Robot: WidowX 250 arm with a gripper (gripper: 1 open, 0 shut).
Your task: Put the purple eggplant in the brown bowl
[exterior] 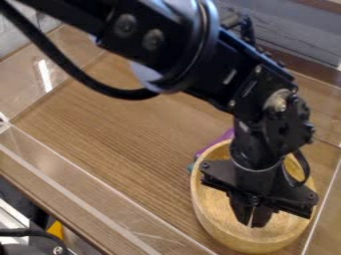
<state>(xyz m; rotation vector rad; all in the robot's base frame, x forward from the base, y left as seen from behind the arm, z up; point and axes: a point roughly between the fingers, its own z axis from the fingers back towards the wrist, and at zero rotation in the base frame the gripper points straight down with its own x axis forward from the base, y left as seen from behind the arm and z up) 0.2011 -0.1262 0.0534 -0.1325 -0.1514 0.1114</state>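
The brown bowl is a wide light-wood bowl at the front right of the table. My gripper hangs straight down inside it, its dark fingers a little apart just above the bowl's floor. Nothing shows between them. A small purple patch peeks out at the bowl's far-left rim, behind the gripper's mount. It looks like part of the purple eggplant, and the arm hides the rest of it.
The black arm sweeps in from the upper left and covers much of the table's right side. The wooden tabletop has a clear plastic wall along its front and left edges.
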